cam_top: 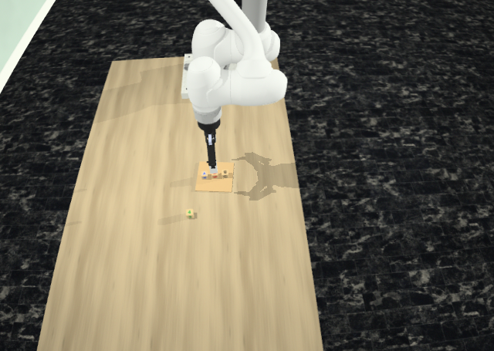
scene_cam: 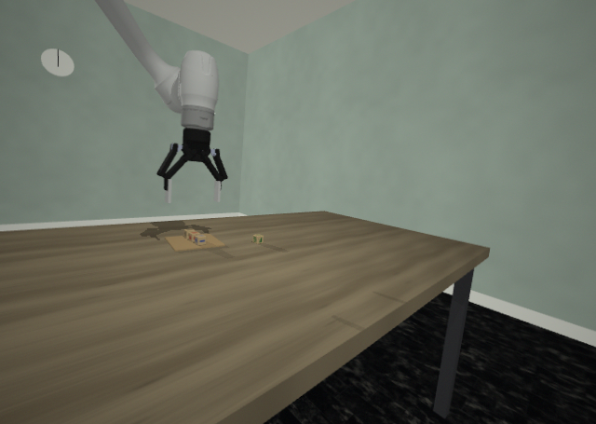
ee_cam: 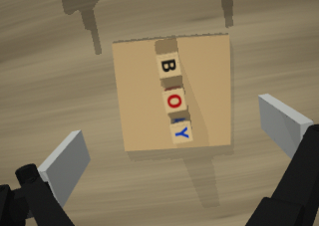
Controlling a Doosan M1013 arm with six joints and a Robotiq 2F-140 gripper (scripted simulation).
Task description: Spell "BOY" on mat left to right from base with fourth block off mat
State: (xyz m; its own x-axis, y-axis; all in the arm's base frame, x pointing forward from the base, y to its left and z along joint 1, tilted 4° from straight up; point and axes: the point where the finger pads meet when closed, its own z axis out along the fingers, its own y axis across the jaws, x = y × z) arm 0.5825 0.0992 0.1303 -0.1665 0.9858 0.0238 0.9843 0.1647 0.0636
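Note:
The orange mat (cam_top: 213,186) (scene_cam: 177,246) (ee_cam: 140,97) lies flat on the table. Three blocks stand on it in a nearly straight row with small gaps: the black B block (cam_top: 225,173) (ee_cam: 168,66), the red O block (cam_top: 214,175) (ee_cam: 174,101) in the middle, and the blue Y block (cam_top: 204,173) (scene_cam: 200,239) (ee_cam: 181,132). Seen from the robot's base they read BOY, letter tops facing away from the base. The fourth block (cam_top: 190,213) (scene_cam: 258,239), with green marks, lies off the mat. My gripper (cam_top: 213,170) (scene_cam: 193,198) (ee_cam: 170,129) is wide open and empty, high above the row.
The wooden table (cam_top: 167,268) (scene_cam: 144,313) carries the mat and blocks. The robot's base plate (cam_top: 185,90) is at the table's end beyond the mat. The arm's shadow falls beside and across the mat.

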